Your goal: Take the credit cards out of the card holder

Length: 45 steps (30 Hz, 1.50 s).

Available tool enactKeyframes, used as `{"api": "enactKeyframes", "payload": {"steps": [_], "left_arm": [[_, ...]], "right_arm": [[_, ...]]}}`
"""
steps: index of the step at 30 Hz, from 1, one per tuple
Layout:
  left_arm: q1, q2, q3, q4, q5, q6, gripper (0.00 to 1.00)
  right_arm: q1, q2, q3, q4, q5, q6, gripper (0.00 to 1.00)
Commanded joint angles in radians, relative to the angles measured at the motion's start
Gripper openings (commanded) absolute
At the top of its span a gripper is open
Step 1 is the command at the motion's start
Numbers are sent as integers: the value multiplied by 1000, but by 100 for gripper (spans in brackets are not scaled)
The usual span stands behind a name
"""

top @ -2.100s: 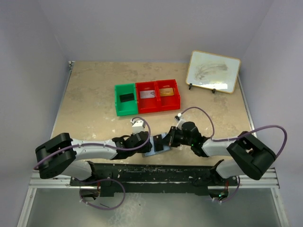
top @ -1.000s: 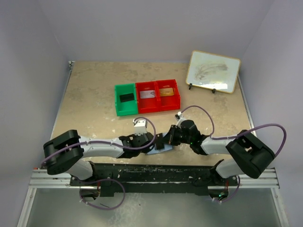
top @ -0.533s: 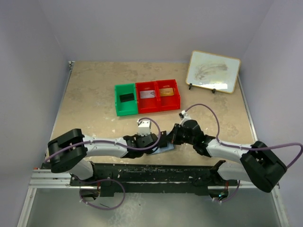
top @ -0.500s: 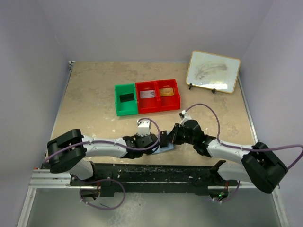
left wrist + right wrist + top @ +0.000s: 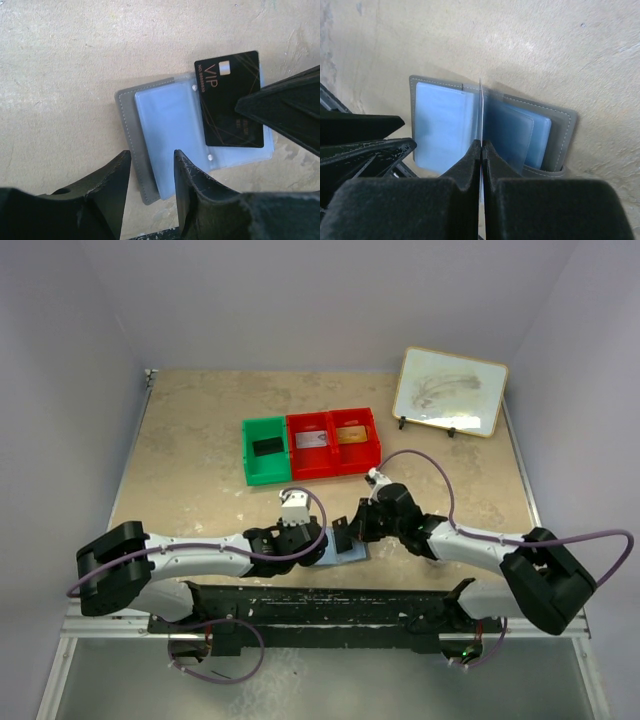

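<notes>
Both arms (image 5: 200, 552) are showing pale grey links, black joints, matte black fingers (image 5: 202, 210), and lilac cables (image 5: 405, 453) looping beyond the base rail (image 5: 330, 602).

Grey stitched card holder (image 5: 131, 150) w/ clear blue plastic sleeves lies open, flat – black rectangular VIP credit card (image 5: 227, 102) (gold lettering) hangs over its sleeves.

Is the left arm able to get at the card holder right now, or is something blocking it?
Probably yes. The left gripper hangs open over the card holder, nothing between them. The right gripper pinches the black card over its far side.
</notes>
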Motion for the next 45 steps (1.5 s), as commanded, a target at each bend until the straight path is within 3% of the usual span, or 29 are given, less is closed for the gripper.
{"api": "enactKeyframes", "payload": {"steps": [1,8,13,24,29,37,45], "left_arm": [[-3,-13,23,46,-17,-7,38],[1,28,63,173,40,12,38],[2,110,95,269,109,-70,35],[2,185,-3,359,113,-203,28],[1,214,-22,390,129,-205,16],[1,234,-41,434,136,-211,12],[0,228,-43,426,134,-202,10]], "right_arm": [[24,25,66,-172,-41,-38,0],[37,-52,75,-235,9,20,2],[37,-34,41,-194,-2,59,3],[37,-15,23,-161,-41,78,7],[37,-4,29,-139,-49,76,11],[37,14,38,-101,-83,80,14],[37,-17,20,-86,-96,96,7]]}}
